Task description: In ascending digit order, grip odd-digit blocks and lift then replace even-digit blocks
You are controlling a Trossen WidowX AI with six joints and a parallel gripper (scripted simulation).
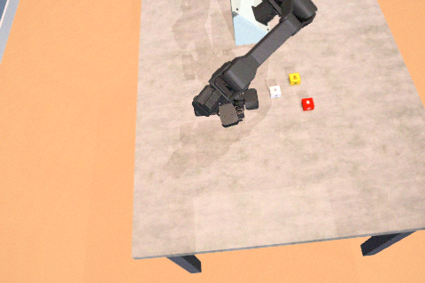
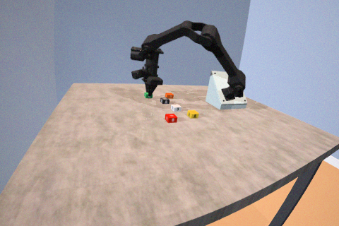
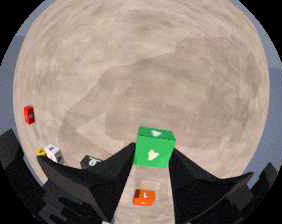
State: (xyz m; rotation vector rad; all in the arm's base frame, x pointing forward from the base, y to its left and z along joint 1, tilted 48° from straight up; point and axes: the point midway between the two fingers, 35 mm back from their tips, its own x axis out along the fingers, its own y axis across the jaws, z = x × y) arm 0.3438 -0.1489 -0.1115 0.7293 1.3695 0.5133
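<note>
Pinching the green block between both fingers, my gripper points straight down at the far end of the row on the table. From the wrist view I see the orange block just behind it. The black, white, yellow and red blocks sit apart nearby.

green block | clamped between tool fingers | upright on table
</note>
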